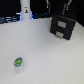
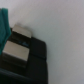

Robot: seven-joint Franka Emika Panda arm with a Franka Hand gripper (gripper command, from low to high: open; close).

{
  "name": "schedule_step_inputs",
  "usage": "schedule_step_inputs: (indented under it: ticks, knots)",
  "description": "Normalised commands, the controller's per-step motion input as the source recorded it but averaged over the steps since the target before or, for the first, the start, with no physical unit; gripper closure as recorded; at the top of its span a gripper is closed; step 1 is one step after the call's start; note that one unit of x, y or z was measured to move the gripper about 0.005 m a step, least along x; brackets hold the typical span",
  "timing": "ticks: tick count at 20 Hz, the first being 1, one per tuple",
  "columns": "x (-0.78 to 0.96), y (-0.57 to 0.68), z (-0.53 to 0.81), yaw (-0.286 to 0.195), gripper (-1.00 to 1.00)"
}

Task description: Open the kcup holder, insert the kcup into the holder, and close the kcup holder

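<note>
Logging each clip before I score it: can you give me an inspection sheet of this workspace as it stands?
Surface: plain white tabletop, mostly bare.
Job's things: black boxy kcup holder with two stacked light-handled drawer fronts, both looking closed, at the exterior view's upper right; small white kcup with a green top standing apart at the lower left.
Robot arm's base: tall white column with a dark mark at the back.
Grippers: the arm's tool sits above the holder in the exterior view, too dark and blurred to tell open or shut; a teal part edges the wrist view.
Cables: nothing seen.
Surroundings: dark blurred background.
</note>
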Motion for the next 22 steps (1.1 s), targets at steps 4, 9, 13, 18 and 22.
schedule_step_inputs:
  ticks: [4, 9, 13, 18, 22]
  knots:
    - [-0.34, 0.70, -0.14, -0.157, -1.00]
    - [-0.32, 0.67, -0.20, -0.142, -1.00]
    - [-0.27, 0.60, -0.27, -0.139, -1.00]
    - [-0.20, 0.44, -0.36, -0.127, -1.00]
    - [-0.15, 0.27, -0.41, -0.114, -1.00]
